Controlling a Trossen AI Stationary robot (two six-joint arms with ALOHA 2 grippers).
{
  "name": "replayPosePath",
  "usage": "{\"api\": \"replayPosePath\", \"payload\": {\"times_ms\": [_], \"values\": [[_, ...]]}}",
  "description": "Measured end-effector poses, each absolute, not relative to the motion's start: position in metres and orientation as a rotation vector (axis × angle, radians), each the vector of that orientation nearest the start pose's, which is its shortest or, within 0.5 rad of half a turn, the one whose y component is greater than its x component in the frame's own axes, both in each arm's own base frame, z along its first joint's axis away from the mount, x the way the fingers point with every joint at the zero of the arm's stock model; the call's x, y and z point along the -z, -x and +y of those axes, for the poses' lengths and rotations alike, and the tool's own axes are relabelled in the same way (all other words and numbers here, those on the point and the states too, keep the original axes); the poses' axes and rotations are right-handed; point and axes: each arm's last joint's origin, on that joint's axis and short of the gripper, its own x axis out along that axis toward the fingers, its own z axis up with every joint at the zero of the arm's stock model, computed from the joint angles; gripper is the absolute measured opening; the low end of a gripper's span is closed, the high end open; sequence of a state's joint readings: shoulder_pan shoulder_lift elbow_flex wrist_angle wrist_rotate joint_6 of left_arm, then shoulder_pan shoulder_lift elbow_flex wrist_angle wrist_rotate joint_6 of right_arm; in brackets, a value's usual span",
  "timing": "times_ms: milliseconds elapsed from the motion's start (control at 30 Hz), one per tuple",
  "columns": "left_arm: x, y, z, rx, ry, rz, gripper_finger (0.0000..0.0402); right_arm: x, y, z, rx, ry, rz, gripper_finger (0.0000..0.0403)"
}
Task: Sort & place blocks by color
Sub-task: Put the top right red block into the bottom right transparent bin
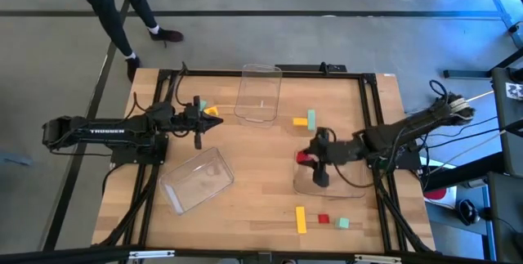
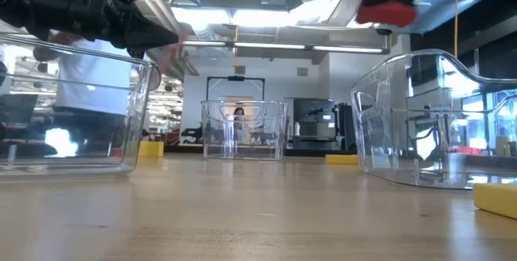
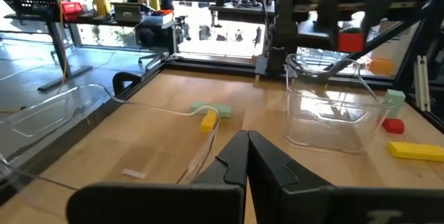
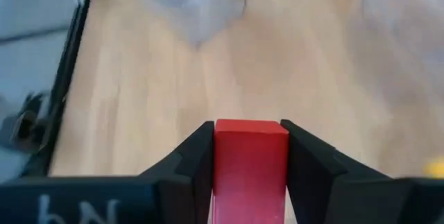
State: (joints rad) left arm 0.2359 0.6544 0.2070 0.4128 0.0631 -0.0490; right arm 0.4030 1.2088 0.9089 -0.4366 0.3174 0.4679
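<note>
My right gripper (image 1: 305,157) is shut on a red block (image 1: 306,158), held above the left end of a clear tray (image 1: 343,189). The low view shows the block (image 2: 390,12) high over that tray's rim (image 2: 420,59). My left gripper (image 1: 198,127) is shut and empty, above the table near a yellow block (image 1: 212,111) and a mint block (image 1: 202,105). A yellow and mint pair (image 1: 306,120) lies mid-table. A yellow bar (image 1: 301,219), a red block (image 1: 324,218) and a mint block (image 1: 342,224) lie near the front edge. My right gripper pinches the red block between its two fingers, on two opposite sides (image 4: 220,156). The block's end face (image 4: 251,128) stands at the fingertips. The fingers reach in from the table's right. The block is lifted clear, above the tray.
A clear tray (image 1: 260,92) stands at the far middle and another (image 1: 198,180) lies at an angle front left. A person's legs (image 1: 122,11) show beyond the table's far left corner. Bare wood lies between the trays.
</note>
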Motion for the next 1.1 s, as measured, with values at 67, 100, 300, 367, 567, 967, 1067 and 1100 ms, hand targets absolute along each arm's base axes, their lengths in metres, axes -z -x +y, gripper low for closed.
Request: {"api": "replayPosePath", "payload": {"times_ms": [67, 100, 300, 367, 567, 967, 1067, 1100], "values": [[-0.209, -0.150, 0.034, -0.174, 0.054, 0.030, 0.0000, -0.272, -0.231, 0.102, 0.096, -0.223, 0.780, 0.0133], [-0.209, -0.150, 0.034, -0.179, 0.054, 0.030, 0.0000, -0.268, -0.230, 0.108, 0.110, -0.235, 0.834, 0.0133], [-0.209, -0.150, 0.036, -0.254, 0.053, 0.029, 0.0000, -0.224, -0.233, 0.126, 0.219, -0.265, 1.125, 0.0133], [-0.209, -0.150, 0.037, -0.261, 0.052, 0.029, 0.0000, -0.211, -0.238, 0.129, 0.229, -0.247, 1.182, 0.0133], [-0.209, -0.150, 0.037, -0.261, 0.052, 0.029, 0.0000, -0.184, -0.248, 0.135, 0.241, -0.161, 1.255, 0.0133], [-0.209, -0.150, 0.037, -0.261, 0.055, 0.029, 0.0000, -0.154, -0.260, 0.131, 0.310, -0.073, 1.315, 0.0150], [-0.209, -0.150, 0.037, -0.262, 0.055, 0.029, 0.0000, -0.153, -0.261, 0.129, 0.314, -0.078, 1.321, 0.0193], [-0.209, -0.150, 0.037, -0.261, 0.055, 0.029, 0.0000, -0.153, -0.261, 0.128, 0.314, -0.082, 1.324, 0.0206]]}}
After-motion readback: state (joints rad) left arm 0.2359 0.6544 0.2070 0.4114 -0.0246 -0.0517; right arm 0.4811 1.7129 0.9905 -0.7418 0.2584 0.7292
